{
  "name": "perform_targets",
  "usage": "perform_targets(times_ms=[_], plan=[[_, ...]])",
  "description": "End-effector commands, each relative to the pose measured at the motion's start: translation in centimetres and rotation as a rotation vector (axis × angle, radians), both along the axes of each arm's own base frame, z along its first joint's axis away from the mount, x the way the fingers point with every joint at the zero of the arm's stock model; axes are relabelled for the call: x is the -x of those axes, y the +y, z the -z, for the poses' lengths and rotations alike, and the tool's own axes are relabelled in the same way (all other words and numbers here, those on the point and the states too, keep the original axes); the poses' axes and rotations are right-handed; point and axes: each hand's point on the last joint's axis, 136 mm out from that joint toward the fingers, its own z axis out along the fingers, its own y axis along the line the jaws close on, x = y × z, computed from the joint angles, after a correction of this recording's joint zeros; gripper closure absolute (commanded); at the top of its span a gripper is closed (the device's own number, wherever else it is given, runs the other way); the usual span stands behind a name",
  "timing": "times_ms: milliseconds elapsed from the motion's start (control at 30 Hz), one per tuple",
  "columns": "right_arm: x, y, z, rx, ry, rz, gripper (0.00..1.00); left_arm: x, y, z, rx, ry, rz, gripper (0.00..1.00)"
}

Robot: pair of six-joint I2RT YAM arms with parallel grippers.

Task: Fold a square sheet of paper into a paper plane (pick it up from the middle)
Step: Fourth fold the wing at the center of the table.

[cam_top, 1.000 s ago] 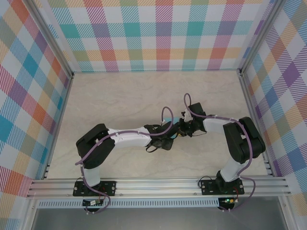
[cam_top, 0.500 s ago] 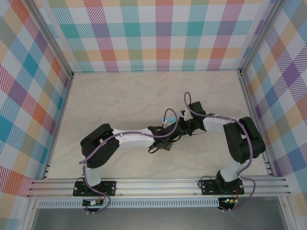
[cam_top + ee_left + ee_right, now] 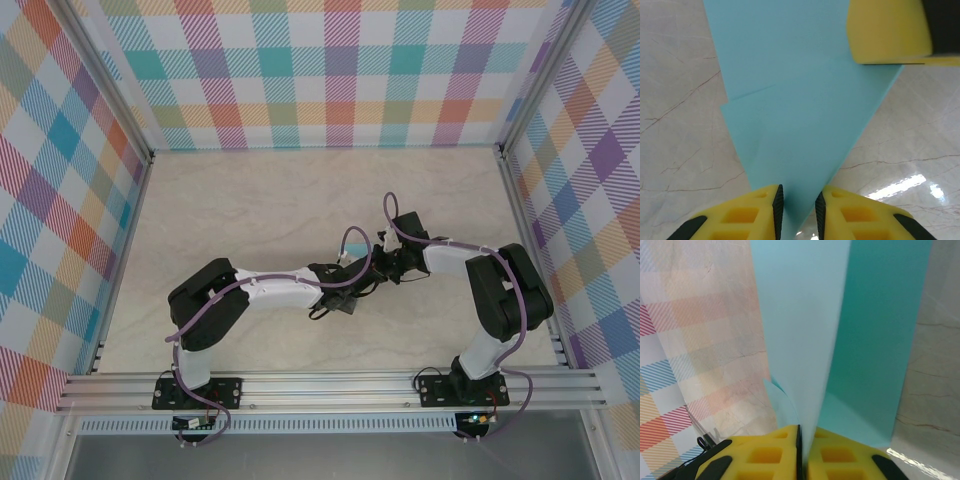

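Note:
The turquoise sheet of paper (image 3: 795, 100) is folded into a tapering pointed shape with a flap crease across it. Its narrow end runs between the fingers of my left gripper (image 3: 799, 205), whose jaws stand a little apart around it, still open. At the paper's far edge, one yellow finger of the right gripper (image 3: 887, 30) shows. My right gripper (image 3: 802, 440) is shut on an upright fold of the paper (image 3: 800, 315), with a darker turquoise layer (image 3: 880, 340) beside it. From above, both grippers meet at mid-table, and a sliver of paper (image 3: 356, 247) shows between them.
A pale marble-patterned table (image 3: 250, 200) lies under everything. Plaid-patterned walls (image 3: 330, 70) close the back and both sides. An aluminium rail (image 3: 330, 385) with the arm bases runs along the near edge. Purple cables (image 3: 352, 240) loop over both wrists.
The left arm has shifted slightly, its gripper still beside the right one. Its jaws have narrowed around the paper's end. The right arm has stayed put.

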Motion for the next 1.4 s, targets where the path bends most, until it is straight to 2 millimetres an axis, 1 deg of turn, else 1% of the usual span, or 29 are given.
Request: perform_targets(times_ms=[0,233,433,533,700,900,1067,1267,1367], plan=[[-0.4,0.8,-0.9,-0.035,-0.003,-0.022,0.93,-0.2,0.2,-0.3,-0.042,-0.035,0.004,0.73],[-0.6,0.9,-1.2,-0.036,0.006,-0.023,0.95,-0.5,0.3,-0.4,-0.058,-0.056,0.009,0.71],[-0.5,0.9,-1.1,-0.034,0.015,-0.022,0.95,-0.8,0.5,-0.5,-0.065,-0.078,0.014,0.67],[-0.4,0.9,-1.0,-0.032,0.019,-0.023,0.95,-1.0,0.5,-0.3,-0.078,-0.09,0.015,0.67],[-0.4,0.8,-1.0,-0.029,0.02,-0.022,0.95,-1.2,0.4,-0.2,-0.076,-0.094,0.019,0.75],[-0.4,0.8,-1.1,-0.029,0.017,-0.025,0.96,-1.3,0.7,-0.3,-0.087,-0.102,0.02,0.78],[-0.4,0.9,-1.4,-0.035,0.013,-0.029,0.95,-1.4,0.7,-0.2,-0.085,-0.101,0.022,0.85],[-0.4,0.9,-1.6,-0.035,0.009,-0.026,0.92,-1.4,0.9,-0.1,-0.069,-0.09,0.012,0.9],[-0.4,0.8,-1.8,-0.032,0.004,-0.022,0.86,-1.4,1.0,0.0,-0.049,-0.077,0.003,0.93]])
